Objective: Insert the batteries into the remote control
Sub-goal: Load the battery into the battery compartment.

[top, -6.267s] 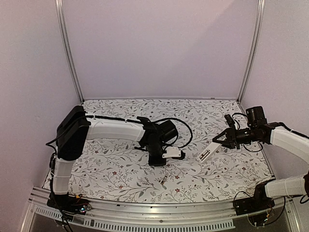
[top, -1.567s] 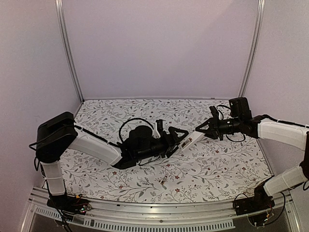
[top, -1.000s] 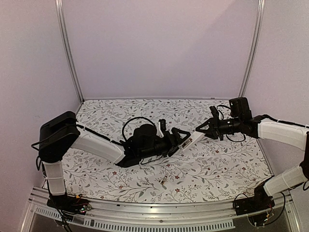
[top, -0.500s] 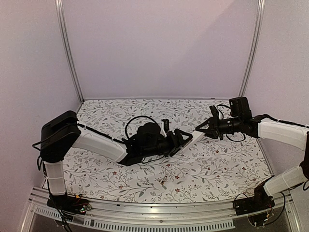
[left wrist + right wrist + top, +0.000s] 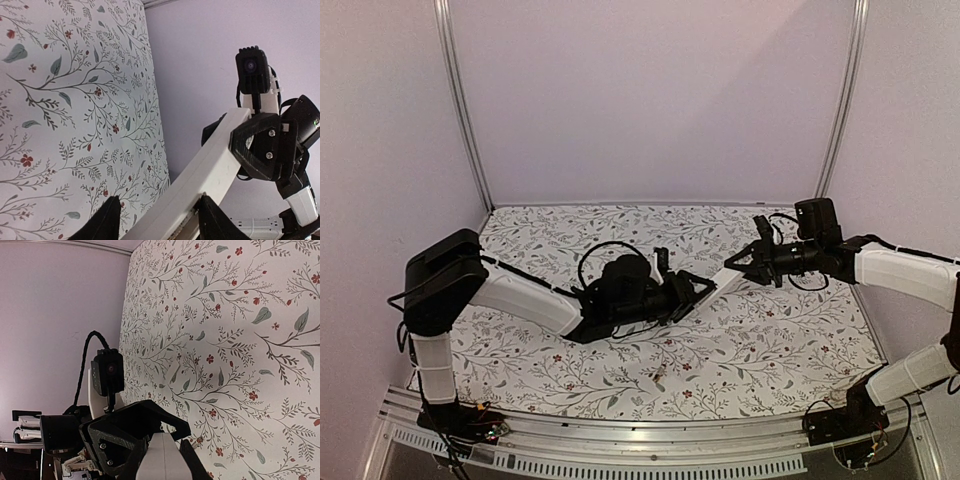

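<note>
Midair, left pincer (image 5: 159, 217) straddling remote control (image 5: 206, 172)

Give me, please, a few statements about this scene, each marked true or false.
1. The right gripper holds one end of the remote control. True.
2. The remote control lies flat on the table. False: it is held up off it, at a tilt.
3. The left gripper has a finger on either side of the remote control. True.
4. No battery is on the table. False: one battery lies there, near the front edge.
</note>
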Controlling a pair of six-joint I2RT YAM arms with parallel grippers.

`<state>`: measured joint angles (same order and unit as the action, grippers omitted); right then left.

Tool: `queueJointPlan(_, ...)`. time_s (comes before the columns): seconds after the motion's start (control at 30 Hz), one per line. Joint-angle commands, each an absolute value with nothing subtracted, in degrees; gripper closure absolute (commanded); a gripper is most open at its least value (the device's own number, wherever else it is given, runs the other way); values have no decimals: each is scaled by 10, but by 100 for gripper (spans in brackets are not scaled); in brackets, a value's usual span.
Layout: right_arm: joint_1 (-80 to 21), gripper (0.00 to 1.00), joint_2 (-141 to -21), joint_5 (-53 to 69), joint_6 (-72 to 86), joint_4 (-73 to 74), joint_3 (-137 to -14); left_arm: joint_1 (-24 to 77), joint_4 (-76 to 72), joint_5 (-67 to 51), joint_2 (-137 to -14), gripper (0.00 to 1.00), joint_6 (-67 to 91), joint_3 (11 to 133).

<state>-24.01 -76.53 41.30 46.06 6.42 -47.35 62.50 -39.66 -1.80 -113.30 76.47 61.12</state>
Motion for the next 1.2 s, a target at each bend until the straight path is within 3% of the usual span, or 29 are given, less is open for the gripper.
queueJointPlan(0.0, -246, 100, -753, 411, 454, 58, -491, 626, -427, -32, -1136, 51, 767, 601)
queueJointPlan(0.33, -235, 100, -742, 432, 470, 35, -497, 622, -423, -22, -1120, 55, 759, 578)
queueJointPlan(0.83, -228, 100, -733, 466, 460, 33, -492, 601, -379, -58, -1065, 34, 644, 566)
queueJointPlan(1.03, -227, 100, -737, 487, 444, 40, -495, 590, -379, -143, -1027, 18, 532, 576)
queueJointPlan(1.17, -227, 100, -735, 510, 418, 61, -502, 559, -360, -240, -997, 19, 468, 578)
